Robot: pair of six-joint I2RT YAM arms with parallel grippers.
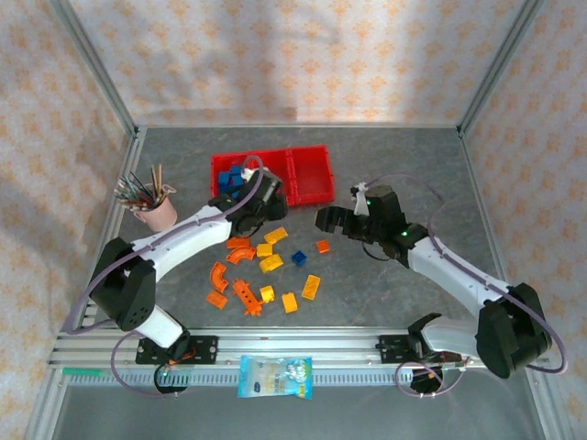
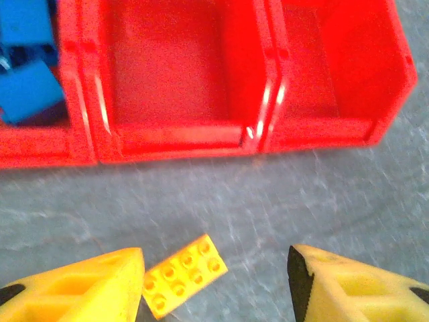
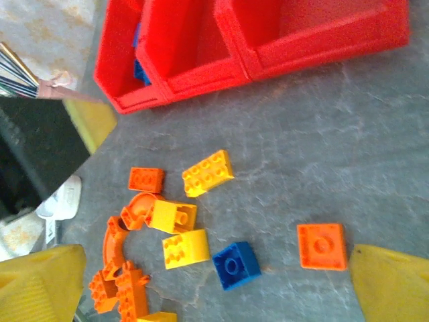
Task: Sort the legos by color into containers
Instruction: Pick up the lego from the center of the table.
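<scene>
- Yellow-fingered left end effector (image 2: 214,268) spread wide, holding nothing, well above the desk (image 2: 322,201) before the red containers (image 2: 174,137); a yellow lego (image 2: 184,274) lies just beside one finger.
- Right end effector (image 3: 218,258) wide too, holding nothing, above scattered legos (image 3: 322,245) in orange, yellow and blue.
- Left bin (image 2: 40,144) holds blue legos (image 2: 27,87).

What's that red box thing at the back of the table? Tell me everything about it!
The bins are three shiny red plastic boxes, open on top and joined side by side in a row. They sit flat on the far side of the grey table. The left one holds blue bricks. The middle and right ones look empty.
</scene>
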